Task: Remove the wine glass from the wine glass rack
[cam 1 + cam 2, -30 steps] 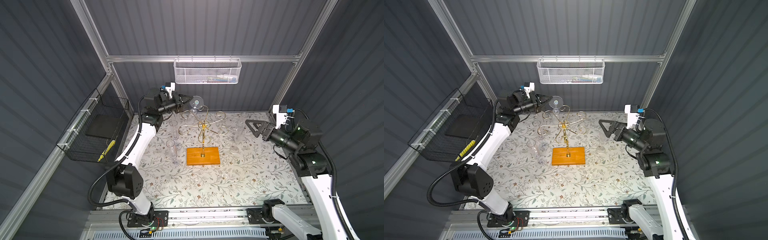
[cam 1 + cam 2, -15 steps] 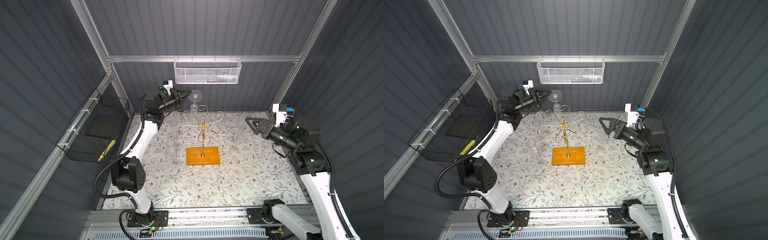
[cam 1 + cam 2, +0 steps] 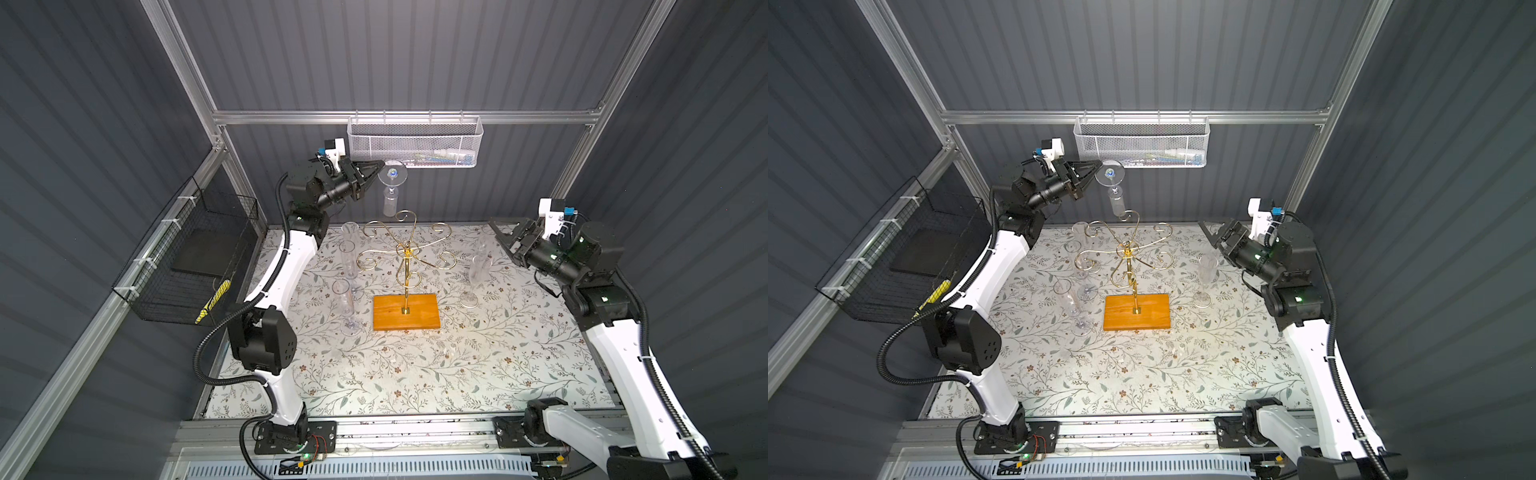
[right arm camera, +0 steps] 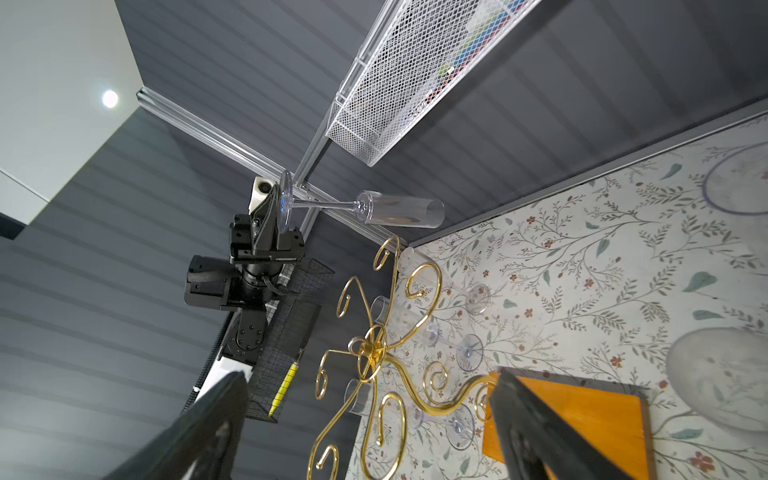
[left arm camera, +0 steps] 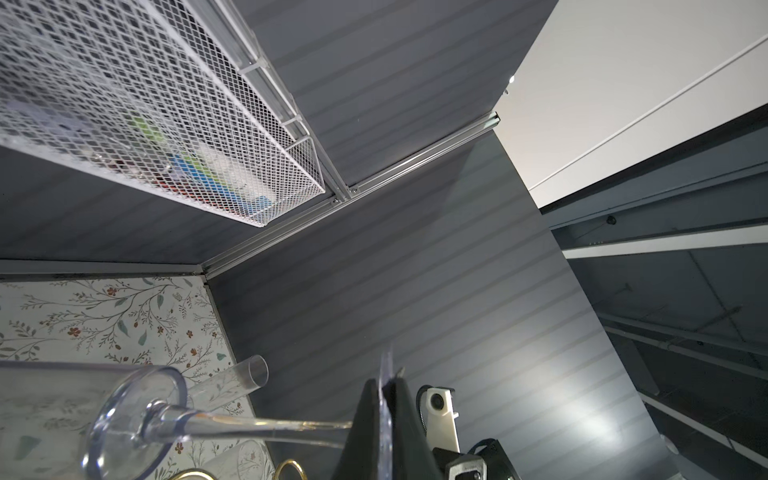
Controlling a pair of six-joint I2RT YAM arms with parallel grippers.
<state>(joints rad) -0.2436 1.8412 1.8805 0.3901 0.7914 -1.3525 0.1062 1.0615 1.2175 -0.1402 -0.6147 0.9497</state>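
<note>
— What sits nearest?
— The wine glass rack [image 3: 406,266], upright on its wooden base [image 3: 424,312]. Loose glasses [image 3: 477,270] stand at its nine and three o'clock.
— The right gripper [image 3: 503,242]?
— Beyond three o'clock, fingers spread wide, holding nothing.
— And the wine glass [image 3: 390,192]?
— Clear of the rack, above its twelve o'clock scroll, bowl down. The left gripper [image 3: 377,165] pinches its foot, below the white basket [image 3: 415,143].

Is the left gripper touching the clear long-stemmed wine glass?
Touching. The left wrist view shows the left gripper shut on the wine glass, its foot pinched between the jaws.
</note>
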